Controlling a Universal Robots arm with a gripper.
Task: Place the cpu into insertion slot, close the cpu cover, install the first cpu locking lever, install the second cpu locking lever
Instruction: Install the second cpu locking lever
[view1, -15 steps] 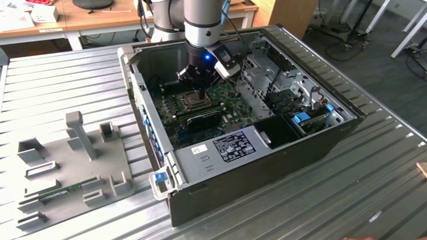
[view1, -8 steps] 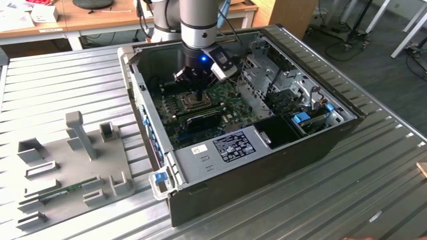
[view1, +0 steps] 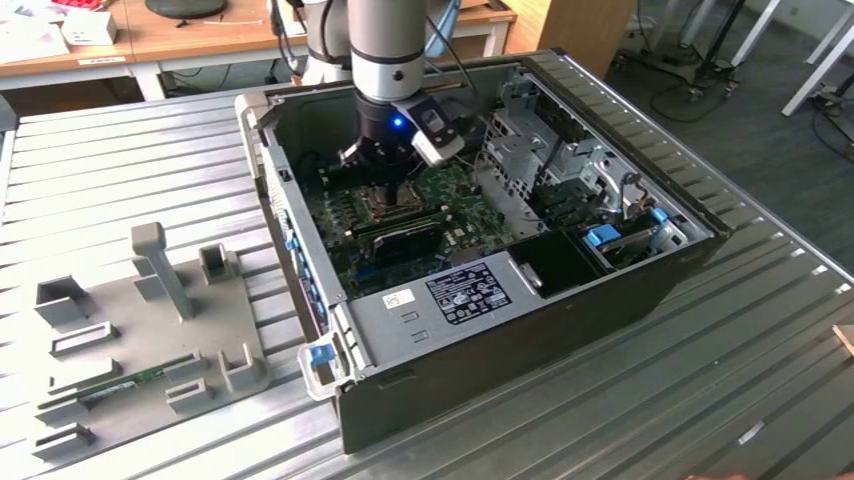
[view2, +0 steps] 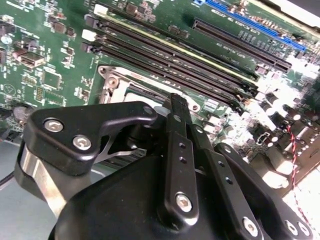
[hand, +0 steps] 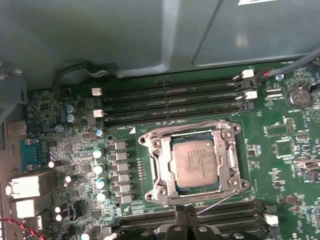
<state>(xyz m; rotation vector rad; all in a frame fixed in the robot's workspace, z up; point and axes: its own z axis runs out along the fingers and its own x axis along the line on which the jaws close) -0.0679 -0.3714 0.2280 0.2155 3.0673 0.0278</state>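
In the first wrist view the pale square cpu (hand: 195, 161) lies flat in the insertion slot (hand: 235, 135). The silvery cpu cover (hand: 161, 167) is down around it, with the chip showing through the window. One thin wire lever (hand: 217, 201) juts out at an angle from the socket's side nearest my fingers. Another lever (hand: 190, 125) runs along the far side. My gripper (hand: 184, 227) is just beside the socket, its black fingers together with nothing between them. The second wrist view shows my gripper (view2: 182, 112) right over the socket frame (view2: 117, 82). The exterior view shows my gripper (view1: 387, 205) deep inside the open case.
Long black memory slots (hand: 170, 97) flank the socket on both sides. The case wall (view1: 287, 200) and drive cage (view1: 534, 150) close in around the arm. A grey fixture plate (view1: 147, 330) lies on the metal table at the exterior view's left.
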